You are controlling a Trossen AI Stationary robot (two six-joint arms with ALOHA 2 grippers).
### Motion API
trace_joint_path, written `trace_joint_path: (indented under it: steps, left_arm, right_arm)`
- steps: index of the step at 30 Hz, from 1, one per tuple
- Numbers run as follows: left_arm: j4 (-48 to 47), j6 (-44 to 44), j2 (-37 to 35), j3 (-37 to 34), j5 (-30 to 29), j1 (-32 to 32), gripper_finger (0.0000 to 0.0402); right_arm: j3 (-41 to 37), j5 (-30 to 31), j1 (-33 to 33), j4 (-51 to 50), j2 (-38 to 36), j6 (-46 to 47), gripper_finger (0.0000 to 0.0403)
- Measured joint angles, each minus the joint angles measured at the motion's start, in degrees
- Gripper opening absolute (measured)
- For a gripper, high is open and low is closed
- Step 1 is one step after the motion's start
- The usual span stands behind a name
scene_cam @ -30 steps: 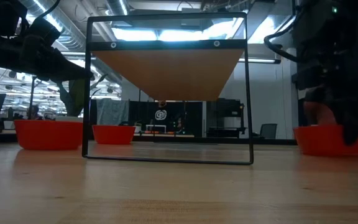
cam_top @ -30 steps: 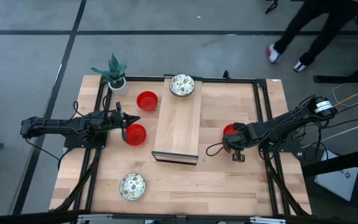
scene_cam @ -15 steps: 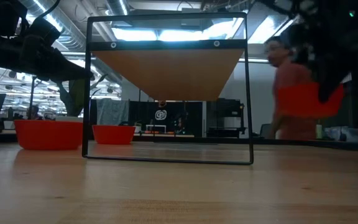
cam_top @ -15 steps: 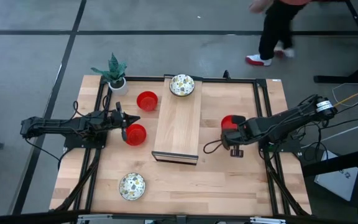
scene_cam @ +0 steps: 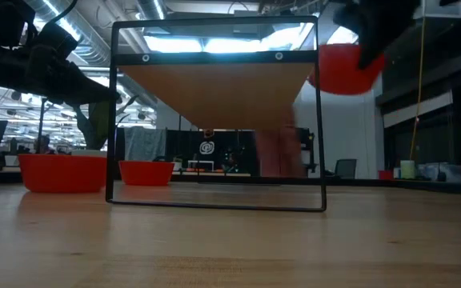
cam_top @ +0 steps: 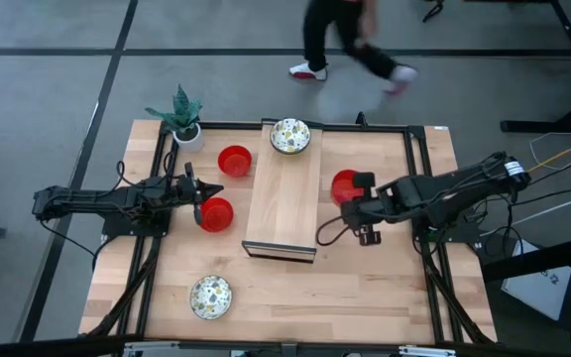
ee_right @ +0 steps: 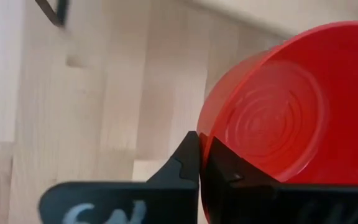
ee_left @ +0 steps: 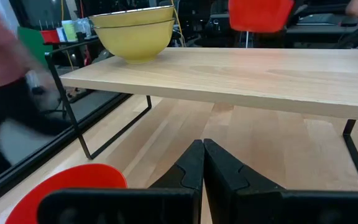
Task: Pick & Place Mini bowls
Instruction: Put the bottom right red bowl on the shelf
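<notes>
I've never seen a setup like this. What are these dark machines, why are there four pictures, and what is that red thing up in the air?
They are two robot arms at a wooden table, each ending in a two-finger gripper. One picture looks straight down, one looks level across the tabletop, and two come from cameras on the arms' wrists.

The right gripper is pinching the rim of a red mini bowl, held in the air beside a raised wooden shelf. The left gripper, shut and empty, waits by two more red bowls.

Two stacked speckled bowls sit on the shelf, another on the table. A potted plant stands in the corner, and a person walks past behind.
</notes>
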Motion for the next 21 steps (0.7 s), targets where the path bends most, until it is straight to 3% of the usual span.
trace_joint_path:
  steps: [11, 21]
  left_arm:
    - [0.0, 0.0, 0.0, 0.0, 0.0, 0.0, 0.0004]
    - [0.0, 0.0, 0.0, 0.0, 0.0, 0.0, 0.0004]
  right_arm:
    - [12.4, -0.3, -0.8, 1.4, 9.6, -11.7, 0.0002]
    - [22.1, -6.6, -4.8, 2.5, 18.6, -26.4, 0.0002]
